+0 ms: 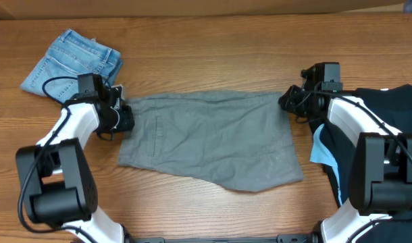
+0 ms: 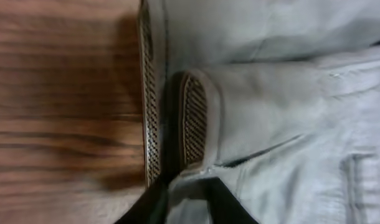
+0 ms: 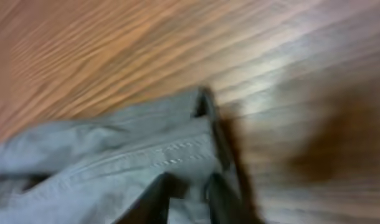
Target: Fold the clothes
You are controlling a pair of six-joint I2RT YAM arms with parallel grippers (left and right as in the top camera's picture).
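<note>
The grey-khaki shorts (image 1: 213,138) lie spread flat across the middle of the wooden table (image 1: 213,54). My left gripper (image 1: 125,116) is at their far left corner, closing on the fabric. In the left wrist view its fingers (image 2: 187,198) are closing on grey cloth (image 2: 289,124) next to the patterned inner waistband. My right gripper (image 1: 288,101) is at their far right corner, closing on the edge. In the right wrist view its fingers (image 3: 190,199) are closing on the stitched hem of the shorts (image 3: 115,149), which is lifted slightly off the wood.
A folded blue denim pair (image 1: 74,64) lies at the back left. A pile of dark clothes (image 1: 395,115) with a light blue piece (image 1: 321,152) sits at the right edge, beside my right arm.
</note>
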